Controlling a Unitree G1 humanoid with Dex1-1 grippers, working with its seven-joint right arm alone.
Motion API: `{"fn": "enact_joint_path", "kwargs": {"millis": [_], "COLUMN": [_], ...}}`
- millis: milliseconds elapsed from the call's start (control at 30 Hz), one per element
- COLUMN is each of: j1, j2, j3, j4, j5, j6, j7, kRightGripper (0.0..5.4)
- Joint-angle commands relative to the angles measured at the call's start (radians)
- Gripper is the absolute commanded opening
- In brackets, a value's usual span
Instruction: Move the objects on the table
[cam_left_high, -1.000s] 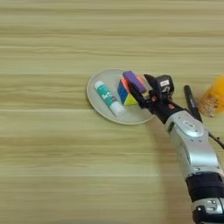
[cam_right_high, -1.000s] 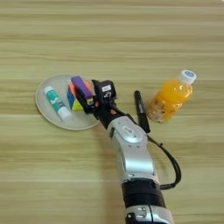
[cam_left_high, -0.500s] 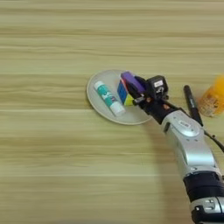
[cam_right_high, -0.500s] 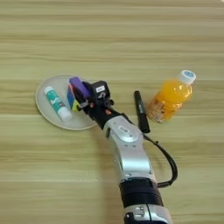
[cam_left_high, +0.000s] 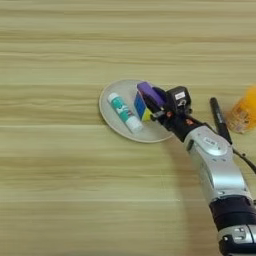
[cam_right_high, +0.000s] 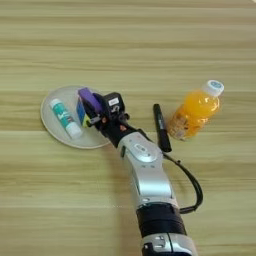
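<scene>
While the tool (cam_left_high: 152, 100) advanced, the purple block (cam_left_high: 149, 93) shifted left.

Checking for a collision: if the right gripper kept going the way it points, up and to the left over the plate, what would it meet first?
Probably the purple block at the right gripper, then the puzzle cube; heights are hard to judge.

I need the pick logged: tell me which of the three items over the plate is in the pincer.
The purple block, raised at the pincer above the plate. The glue stick lies on the plate; the puzzle cube sits beside it.
</scene>
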Motion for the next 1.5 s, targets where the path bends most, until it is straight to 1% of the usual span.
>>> {"fn": "enact_joint_path", "kwargs": {"millis": [33,367,500,700,833,1067,1300,1500], "j1": [-0.035,-0.017,-0.007,0.001,0.026,0.074,0.103,0.106], "j2": [-0.026,-0.023,-0.017,-0.008,0.019,0.073,0.104,0.116], "j3": [-0.006,-0.010,0.001,0.020,0.073,0.191,0.269,0.289], "j4": [-0.024,-0.171,-0.244,-0.300,-0.367,-0.415,-0.389,-0.319], "j5": [-0.011,-0.001,-0.001,-0.004,-0.007,-0.038,-0.069,-0.087], "j6": [-0.002,0.026,0.048,0.074,0.092,0.109,0.106,0.090], "j7": [-0.004,-0.008,-0.007,-0.008,0.003,0.020,0.033,0.032], "kRightGripper": [1.42,1.42,1.42,1.42,1.42,1.42,1.42,1.42]}}
